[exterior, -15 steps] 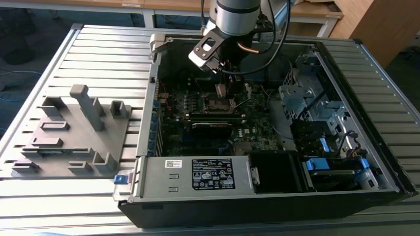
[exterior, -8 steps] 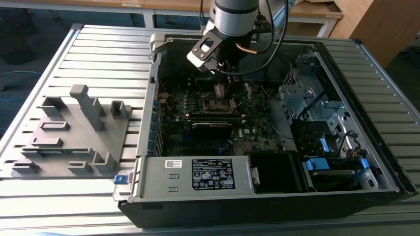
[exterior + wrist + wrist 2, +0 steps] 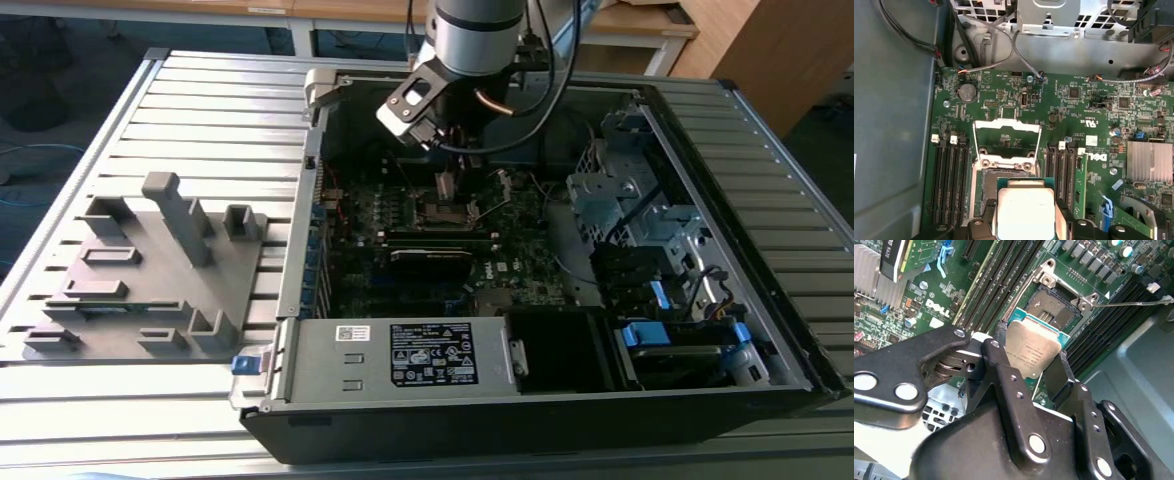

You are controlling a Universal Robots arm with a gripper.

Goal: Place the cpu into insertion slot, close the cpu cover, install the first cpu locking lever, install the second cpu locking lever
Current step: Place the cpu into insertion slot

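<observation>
The open computer case (image 3: 534,420) lies on the slatted tabletop (image 3: 200,100), its motherboard (image 3: 1074,100) exposed. The first step looks to be in hand. The cpu cover (image 3: 1006,122) stands raised beyond the fingers (image 3: 1004,370), and the insertion slot (image 3: 1056,307) lies bare just past their tips. They clamp the cpu (image 3: 1031,352) by opposite edges, clear of the socket. Seating it likely calls for squaring it to the rim. Memory slots (image 3: 949,180) flank closely on either side.
</observation>
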